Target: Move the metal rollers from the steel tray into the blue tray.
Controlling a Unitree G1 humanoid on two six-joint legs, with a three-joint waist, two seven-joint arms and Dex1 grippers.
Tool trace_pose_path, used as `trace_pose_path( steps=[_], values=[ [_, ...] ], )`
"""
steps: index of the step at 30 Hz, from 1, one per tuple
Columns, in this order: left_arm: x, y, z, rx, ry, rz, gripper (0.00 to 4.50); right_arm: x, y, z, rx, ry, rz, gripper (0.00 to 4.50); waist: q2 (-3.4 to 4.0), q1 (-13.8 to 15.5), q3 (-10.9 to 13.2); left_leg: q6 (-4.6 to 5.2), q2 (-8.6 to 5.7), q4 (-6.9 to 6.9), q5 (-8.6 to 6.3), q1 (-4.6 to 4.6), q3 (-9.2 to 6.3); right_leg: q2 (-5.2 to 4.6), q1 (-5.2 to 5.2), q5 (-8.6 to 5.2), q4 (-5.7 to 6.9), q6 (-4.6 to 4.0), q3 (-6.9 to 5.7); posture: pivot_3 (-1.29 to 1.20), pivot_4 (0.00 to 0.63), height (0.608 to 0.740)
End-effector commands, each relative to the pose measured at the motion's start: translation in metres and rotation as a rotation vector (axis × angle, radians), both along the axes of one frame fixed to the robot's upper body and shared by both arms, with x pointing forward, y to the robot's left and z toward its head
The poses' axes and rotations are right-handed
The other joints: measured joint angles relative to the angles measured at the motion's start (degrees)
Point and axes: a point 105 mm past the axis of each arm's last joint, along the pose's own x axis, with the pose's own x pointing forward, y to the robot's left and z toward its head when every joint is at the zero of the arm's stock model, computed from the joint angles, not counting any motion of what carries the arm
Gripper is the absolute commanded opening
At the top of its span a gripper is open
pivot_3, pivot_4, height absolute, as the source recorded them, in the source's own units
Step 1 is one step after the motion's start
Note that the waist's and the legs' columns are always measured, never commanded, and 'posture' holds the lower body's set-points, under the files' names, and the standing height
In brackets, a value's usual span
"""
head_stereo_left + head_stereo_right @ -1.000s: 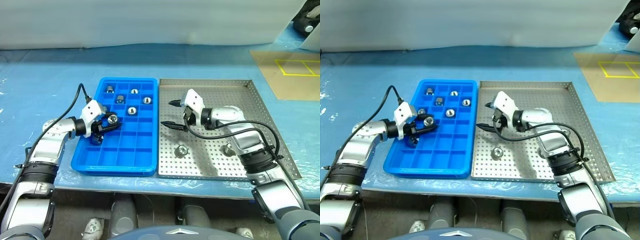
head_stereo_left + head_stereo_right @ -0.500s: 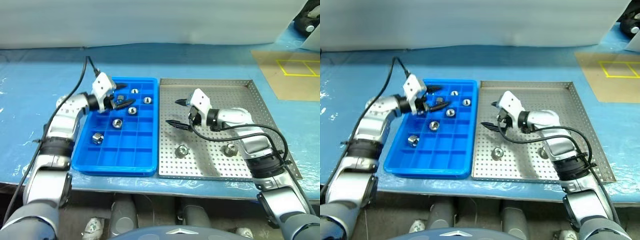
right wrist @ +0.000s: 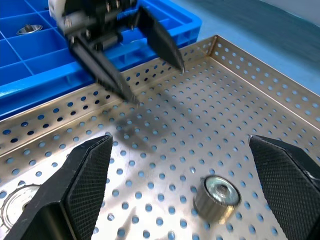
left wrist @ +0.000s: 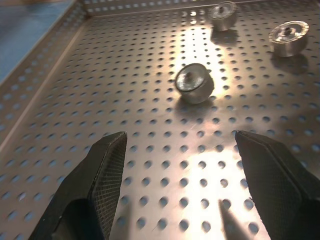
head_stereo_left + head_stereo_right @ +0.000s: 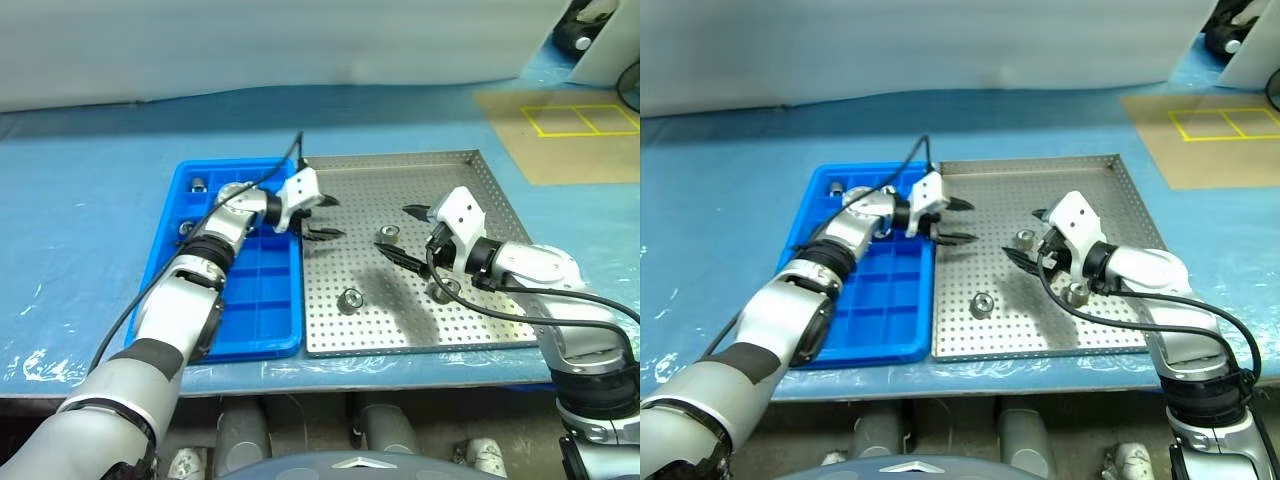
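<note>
Over the steel tray (image 5: 480, 330), my left gripper (image 5: 322, 217) and right gripper (image 5: 408, 235) hang spread and empty; three rollers (image 5: 349, 299) remain. Next, I judge, I grasp one for the blue tray (image 5: 262, 300).

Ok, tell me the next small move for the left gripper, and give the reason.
Probably ease the left gripper forward and down over the nearest roller on the steel tray. Its fingers are open and empty above the perforated floor, and that roller lies loose ahead of them, roughly centred between them in the left wrist view.
</note>
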Motion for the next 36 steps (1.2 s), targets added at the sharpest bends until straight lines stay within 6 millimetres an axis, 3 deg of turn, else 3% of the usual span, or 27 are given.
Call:
trace_pose_path(
  steps=[1,9,14,22,30,36],
  values=[
    [-0.003,-0.025,0.010,0.000,-0.056,-0.049,3.63,-0.019,-0.001,0.019,0.016,-0.054,-0.011,4.50,0.00,-0.7,0.0,0.22,0.01,0.07,-0.13,0.00,0.00,0.00,0.04,0.00,0.00,0.00,0.00,-0.69,0.150,0.740],
    [0.001,-0.058,-0.005,0.023,-0.078,0.071,3.63,-0.039,-0.004,0.021,-0.012,-0.019,-0.045,4.50,0.03,-4.8,0.0,0.69,-0.04,0.48,-0.43,0.13,0.05,-0.03,0.55,0.17,-0.55,0.26,0.01,-0.76,0.150,0.740],
    [0.005,-0.061,-0.015,0.053,-0.068,0.145,3.63,-0.040,-0.012,0.019,-0.036,-0.017,-0.096,4.50,0.03,-6.9,0.0,0.86,-0.16,0.53,-0.52,0.03,0.05,-0.09,0.58,0.17,-0.68,0.28,-0.06,-0.78,0.150,0.740],
    [0.017,-0.064,-0.012,0.027,-0.078,0.283,3.63,-0.040,-0.016,0.016,-0.046,-0.017,-0.132,4.50,0.03,-9.8,0.0,1.09,-0.33,0.64,-0.67,-0.22,-0.02,-0.21,0.58,0.16,-0.90,0.30,-0.20,-0.79,0.150,0.740],
    [0.025,-0.046,-0.031,0.113,-0.076,0.374,3.63,-0.040,-0.017,0.012,-0.052,-0.014,-0.145,4.50,0.03,-12.7,0.0,1.37,-0.79,0.75,-0.82,-0.42,-0.08,-0.70,0.58,0.10,-0.96,0.43,-0.28,-0.78,0.150,0.740],
    [0.031,-0.034,-0.030,0.114,-0.073,0.414,3.63,-0.038,-0.017,0.010,-0.055,-0.012,-0.146,4.50,0.04,-13.7,0.0,1.69,-0.99,0.92,-1.01,-0.57,-0.10,-0.97,0.69,0.10,-1.20,0.54,-0.35,-0.77,0.150,0.740]
  ],
)
